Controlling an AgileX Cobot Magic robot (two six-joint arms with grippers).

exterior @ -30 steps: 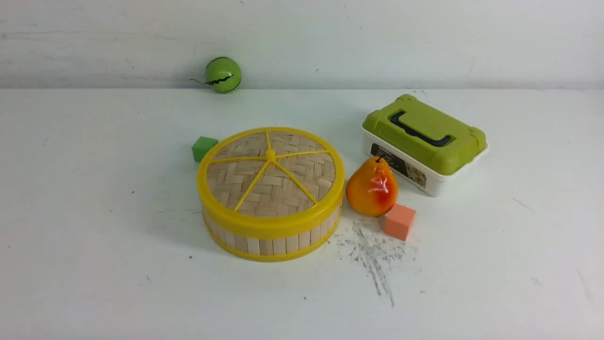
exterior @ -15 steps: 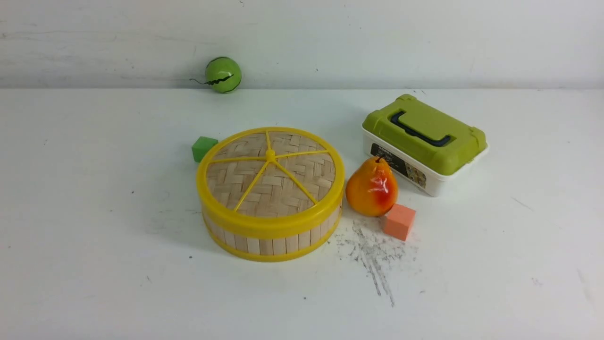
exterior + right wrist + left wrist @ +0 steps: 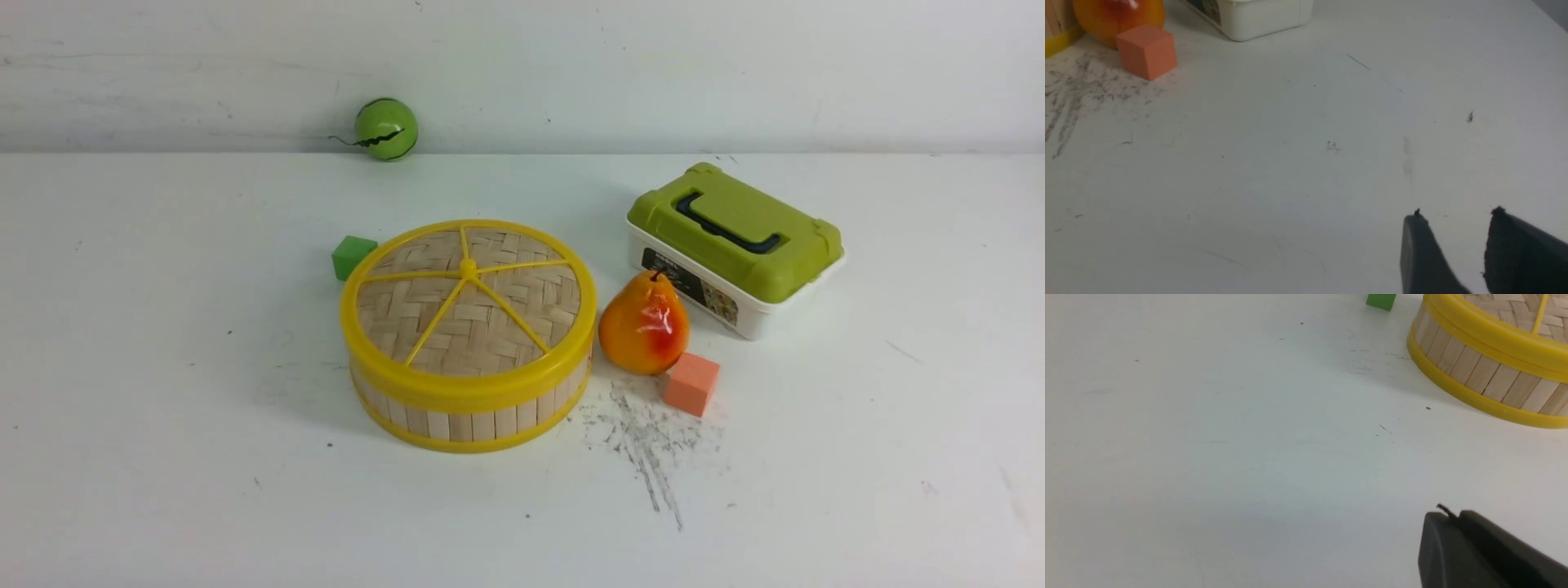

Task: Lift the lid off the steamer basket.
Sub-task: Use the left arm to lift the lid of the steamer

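Note:
The lid (image 3: 468, 304), woven bamboo with a yellow rim, spokes and centre knob, sits closed on the steamer basket (image 3: 469, 416) at the table's middle. The basket's slat wall also shows in the left wrist view (image 3: 1482, 375), with the lid's yellow rim (image 3: 1494, 339) above it. My left gripper (image 3: 1453, 516) is shut and empty over bare table, apart from the basket. My right gripper (image 3: 1455, 218) is open and empty over bare table, well away from the basket. Neither gripper shows in the front view.
A pear (image 3: 643, 324) and an orange cube (image 3: 691, 384) stand right of the basket. A white box with an olive-green lid (image 3: 735, 245) is behind them. A green cube (image 3: 353, 256) stands just off the basket's back left. A green ball (image 3: 385, 129) lies by the wall.

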